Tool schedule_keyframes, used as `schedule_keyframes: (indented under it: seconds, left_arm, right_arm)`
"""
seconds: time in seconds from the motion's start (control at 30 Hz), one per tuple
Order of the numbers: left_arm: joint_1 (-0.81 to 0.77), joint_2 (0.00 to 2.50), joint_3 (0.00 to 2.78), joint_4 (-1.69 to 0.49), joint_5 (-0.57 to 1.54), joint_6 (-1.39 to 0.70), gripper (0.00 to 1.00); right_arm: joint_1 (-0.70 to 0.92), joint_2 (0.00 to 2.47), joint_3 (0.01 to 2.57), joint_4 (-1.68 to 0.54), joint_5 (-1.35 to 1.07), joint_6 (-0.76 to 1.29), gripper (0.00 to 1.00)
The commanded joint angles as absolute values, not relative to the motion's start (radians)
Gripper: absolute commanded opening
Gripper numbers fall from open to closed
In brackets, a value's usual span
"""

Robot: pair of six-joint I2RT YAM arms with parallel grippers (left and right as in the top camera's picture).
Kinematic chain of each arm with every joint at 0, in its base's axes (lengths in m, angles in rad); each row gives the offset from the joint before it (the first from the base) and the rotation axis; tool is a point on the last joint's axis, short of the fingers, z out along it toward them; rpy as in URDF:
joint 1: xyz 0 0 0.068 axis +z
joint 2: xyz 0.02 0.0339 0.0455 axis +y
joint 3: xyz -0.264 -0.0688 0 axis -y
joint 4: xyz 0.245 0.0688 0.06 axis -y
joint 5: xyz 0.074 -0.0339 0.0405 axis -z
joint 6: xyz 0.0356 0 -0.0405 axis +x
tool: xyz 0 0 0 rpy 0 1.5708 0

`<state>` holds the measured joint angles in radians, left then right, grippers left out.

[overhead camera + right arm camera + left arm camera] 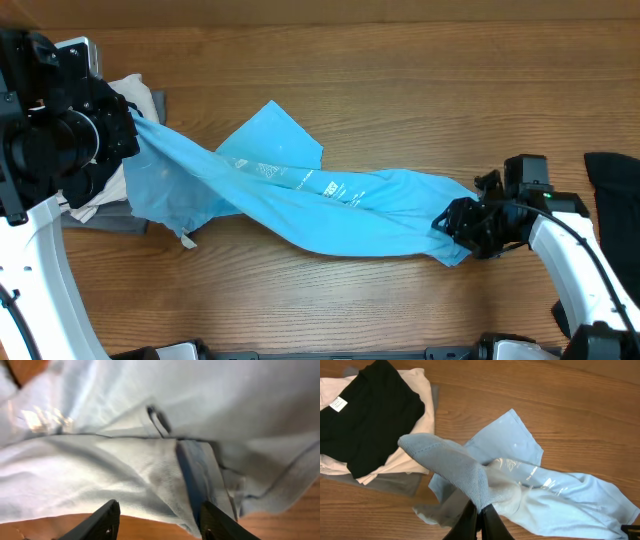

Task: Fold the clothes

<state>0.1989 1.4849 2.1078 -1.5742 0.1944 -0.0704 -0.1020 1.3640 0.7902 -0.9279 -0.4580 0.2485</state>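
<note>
- The left hand (128, 125) is clenched on the sky-blue T-shirt (300, 195). In the left wrist view its fingers (470, 522) meet on a bunched, ribbed fold of the cloth, which rises from the tips and hangs over them.
- Just behind and under this hand lies a pile of clothes. A black garment (370, 420) with a small white tag (338, 404) is on top, a white garment (422, 397) is beneath it, and a grey garment (395, 482) lies flat at the bottom against the counter (400, 80).
- From the left hand's grip the T-shirt runs away as a long twisted band across the counter to the other hand. One flat corner sticks up beside the band, and a looser part sags down near the pile.
- White lettering (320, 183) shows along the band, roughly midway between the two hands.
- The right hand (458, 222) sits at the far end of the T-shirt, low on the counter. In the right wrist view its fingers (107, 520) stand apart, released. The wrinkled blue cloth lies just ahead of the tips, with a folded edge coming down toward the right-side finger and bare wood showing between them.
- Beyond the right hand, well apart from the T-shirt, a second black garment (615, 175) lies at the counter's edge.
</note>
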Motion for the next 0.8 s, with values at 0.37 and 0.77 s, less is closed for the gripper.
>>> schedule_keyframes:
  seconds: [0.37, 0.77]
  left_arm:
    - [0.207, 1.468, 2.111, -1.563, 0.183, -0.048, 0.08]
    - [0.207, 1.468, 2.111, -1.563, 0.184, -0.048, 0.09]
  right_arm:
    - [-0.104, 1.413, 0.798, -0.975, -0.16, 0.397, 0.68]
    - [-0.103, 1.413, 0.798, -0.969, -0.782, -0.12, 0.74]
